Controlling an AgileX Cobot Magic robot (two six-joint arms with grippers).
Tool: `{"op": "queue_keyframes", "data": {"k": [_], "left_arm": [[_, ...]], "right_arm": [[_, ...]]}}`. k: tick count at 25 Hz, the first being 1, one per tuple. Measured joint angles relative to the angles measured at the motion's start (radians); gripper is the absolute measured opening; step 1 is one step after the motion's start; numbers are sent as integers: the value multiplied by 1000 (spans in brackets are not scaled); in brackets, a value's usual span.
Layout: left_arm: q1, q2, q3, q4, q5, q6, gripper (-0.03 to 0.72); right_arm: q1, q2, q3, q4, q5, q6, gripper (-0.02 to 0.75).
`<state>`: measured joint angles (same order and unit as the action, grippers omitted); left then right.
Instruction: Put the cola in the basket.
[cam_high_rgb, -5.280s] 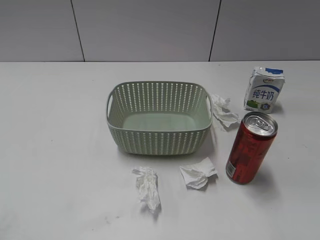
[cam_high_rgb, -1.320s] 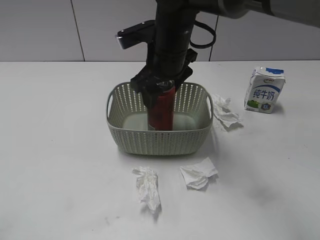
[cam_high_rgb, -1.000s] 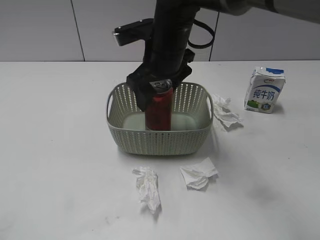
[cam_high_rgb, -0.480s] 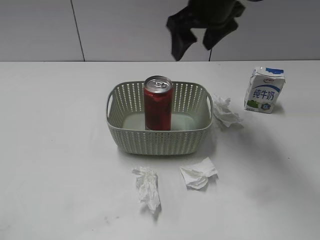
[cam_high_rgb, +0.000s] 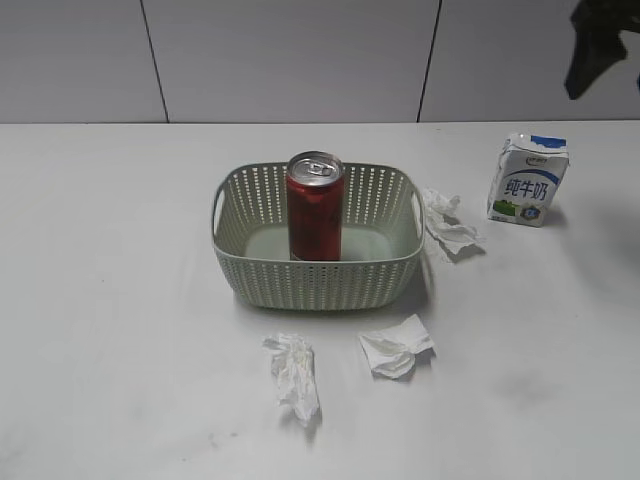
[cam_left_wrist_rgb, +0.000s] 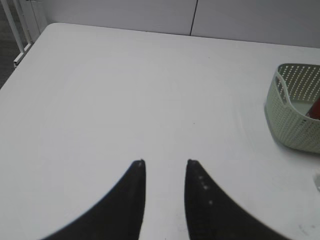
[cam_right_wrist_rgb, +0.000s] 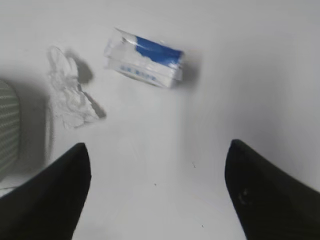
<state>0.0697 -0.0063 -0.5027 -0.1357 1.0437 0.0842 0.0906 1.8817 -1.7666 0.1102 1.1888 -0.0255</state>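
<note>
Above milk carton, right arm's fingers spread, empty.

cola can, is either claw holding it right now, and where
Nothing is held. The cola stands upright in the basket, free of both claws. The right claw is wide open above the table; the left claw is open and empty.

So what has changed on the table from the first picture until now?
The cola moved from the table's right side into the basket and stands upright there, released. The right gripper is open and has pulled away to the upper right. The milk carton and three crumpled tissues stayed put.
</note>
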Motion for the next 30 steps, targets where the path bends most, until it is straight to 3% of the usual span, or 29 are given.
{"op": "queue_keyframes", "data": {"k": [3,10,22,30], "left_arm": [[0,0,0,0,0,0,217],[0,0,0,0,0,0,217],[0,0,0,0,0,0,217],[0,0,0,0,0,0,217]], "right_arm": [[-45,-78,98,-3,1,2,636],[-48,-358,425,9,-2,2,636],[-48,-817,1078,9,-202,2,603],[-48,-1019,1263,9,-243,2,596]]}}
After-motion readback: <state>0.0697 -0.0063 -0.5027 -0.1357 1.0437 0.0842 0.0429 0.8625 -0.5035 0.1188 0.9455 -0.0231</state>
